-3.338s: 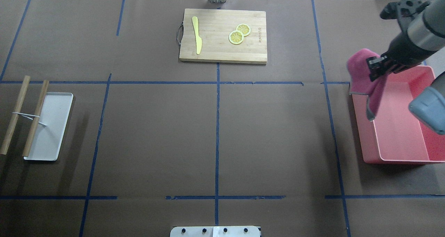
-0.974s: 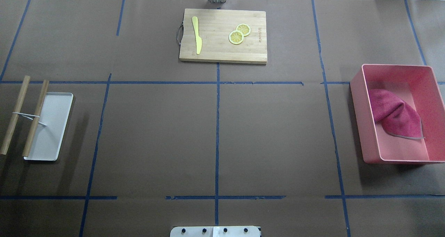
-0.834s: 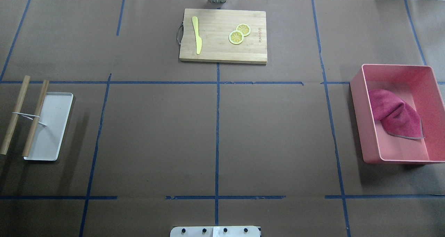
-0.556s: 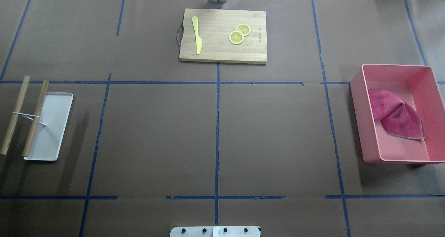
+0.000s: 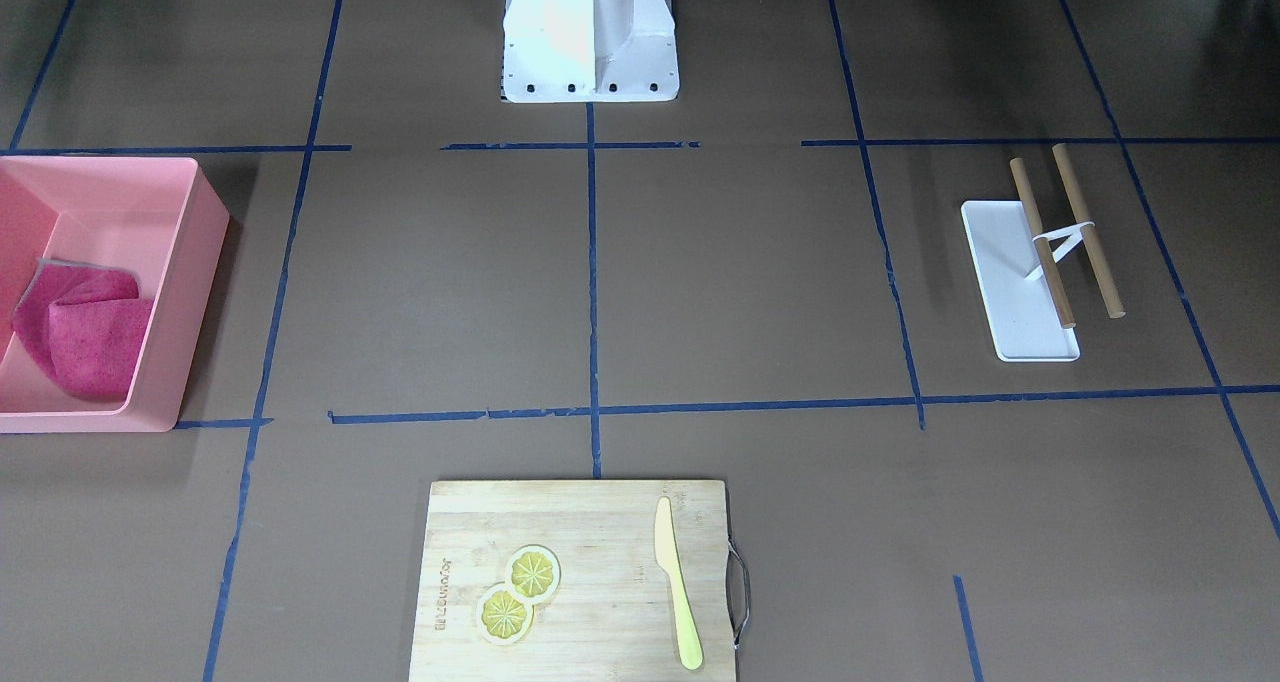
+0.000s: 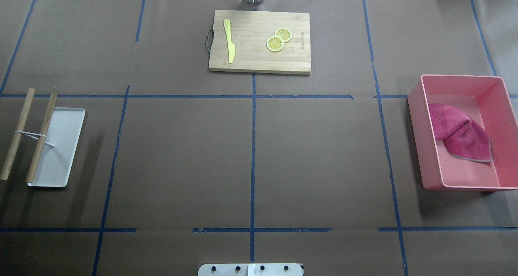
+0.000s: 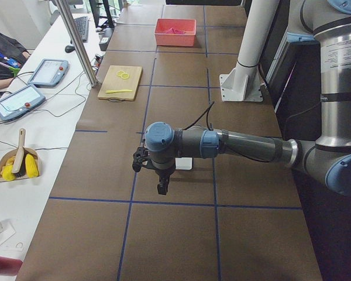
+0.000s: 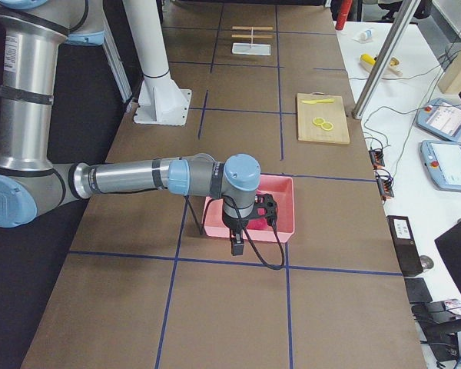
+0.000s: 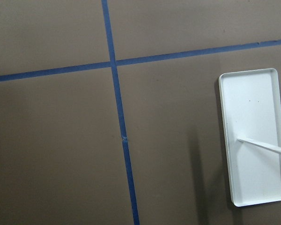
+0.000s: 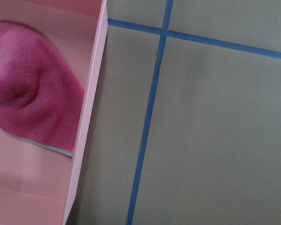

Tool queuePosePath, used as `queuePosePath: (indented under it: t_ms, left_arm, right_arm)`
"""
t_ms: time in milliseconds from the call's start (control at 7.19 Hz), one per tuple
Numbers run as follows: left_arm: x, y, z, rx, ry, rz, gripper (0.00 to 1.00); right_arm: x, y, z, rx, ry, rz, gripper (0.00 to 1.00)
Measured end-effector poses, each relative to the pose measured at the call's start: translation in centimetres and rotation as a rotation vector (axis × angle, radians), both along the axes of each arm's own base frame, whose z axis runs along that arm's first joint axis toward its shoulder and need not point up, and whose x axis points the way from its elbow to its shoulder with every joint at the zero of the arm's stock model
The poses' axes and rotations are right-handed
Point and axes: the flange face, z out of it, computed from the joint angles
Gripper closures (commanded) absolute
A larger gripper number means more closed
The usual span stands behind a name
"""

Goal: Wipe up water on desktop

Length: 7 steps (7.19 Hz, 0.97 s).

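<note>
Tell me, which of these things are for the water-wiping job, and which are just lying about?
For the job:
desktop, the brown surface to be wiped
magenta cloth, lying in the pink bin

Just lying about:
cutting board with lemon slices and a yellow knife
white tray and two wooden sticks

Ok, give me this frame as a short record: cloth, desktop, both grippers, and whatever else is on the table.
cloth: pink cloth crumpled inside pink bin, ungripped
desktop: desktop brown, blue tape lines; no water visible
left gripper: left gripper above desktop by white tray; state unclear
right gripper: right gripper above the bin's edge; state unclear
other: cutting board with yellow knife, two lemon slices; two wooden sticks at the tray
</note>
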Motion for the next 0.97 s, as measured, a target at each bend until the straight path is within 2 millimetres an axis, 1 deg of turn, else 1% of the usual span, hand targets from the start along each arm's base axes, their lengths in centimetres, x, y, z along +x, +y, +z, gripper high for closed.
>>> queuePosePath:
  t_ms: [417,974]
  left_arm:
    - [-0.54,0.51,0.82,-0.004,-0.081,0.001,0.00]
    - [-0.56,0.67,1.37,-0.015,-0.097,0.004,0.00]
  right_arm:
    - [-0.07,-0.02,0.03,-0.001,-0.010,0.001,0.00]
    - [-0.13,-0.06,0.07,-0.002,-0.018,0.001,0.00]
